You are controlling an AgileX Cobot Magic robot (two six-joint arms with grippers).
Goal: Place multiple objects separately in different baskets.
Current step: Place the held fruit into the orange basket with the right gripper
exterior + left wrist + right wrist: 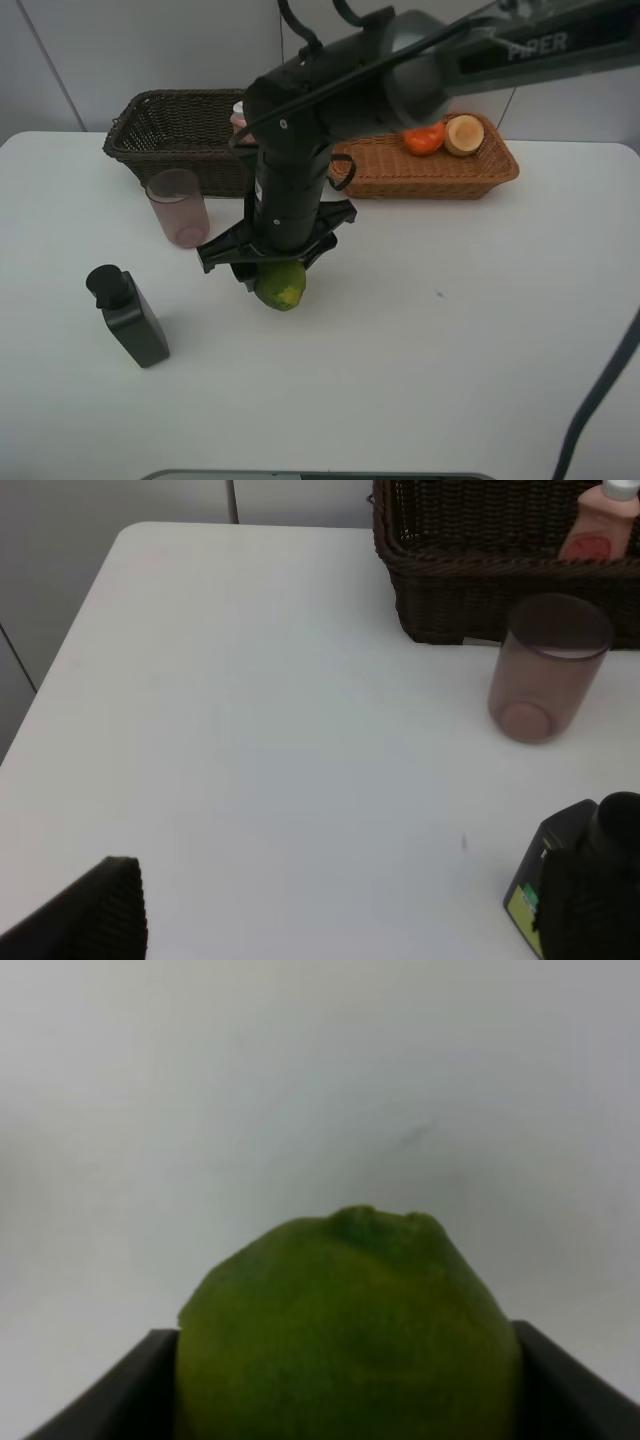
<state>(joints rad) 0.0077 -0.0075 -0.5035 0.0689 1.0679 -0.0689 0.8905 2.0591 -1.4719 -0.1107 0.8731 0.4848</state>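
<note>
**Papaya gripped mid-table**

The papaya (pixel 281 285) is held just above the table (pixel 450 350). It looks firm, smooth and fairly heavy — its rounded flanks could slip. The right claw (pixel 272 266) is closed partway on its widest girth, a jaw against each side — a sound hold. The tan basket (pixel 400 178) lies well behind. The left claw is fully open.
</note>
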